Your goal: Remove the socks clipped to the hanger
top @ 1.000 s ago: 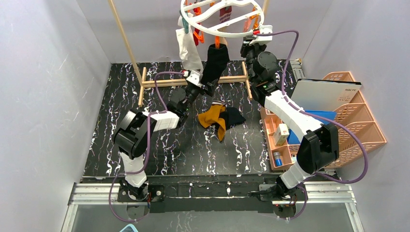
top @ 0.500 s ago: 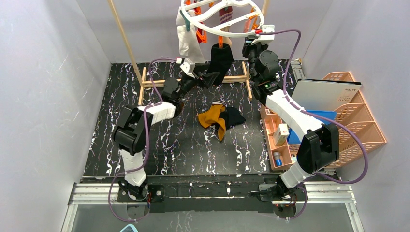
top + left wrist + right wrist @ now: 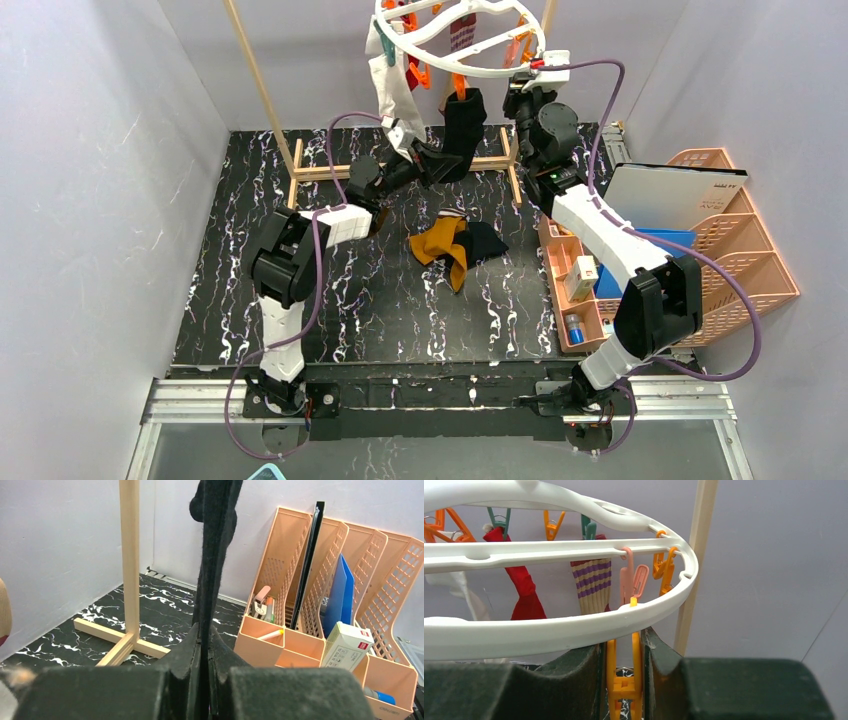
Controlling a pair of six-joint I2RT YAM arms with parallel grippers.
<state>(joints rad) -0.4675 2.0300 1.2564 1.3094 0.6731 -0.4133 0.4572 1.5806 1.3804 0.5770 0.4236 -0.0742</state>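
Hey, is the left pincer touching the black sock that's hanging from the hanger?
Touching. The left wrist view shows the left pincer closed on the black sock, the fabric pinched flat between both fingers with no gap.

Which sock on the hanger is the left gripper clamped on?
The black sock: the left gripper pinches its lower end; the white sock, red sock and striped sock hang free.
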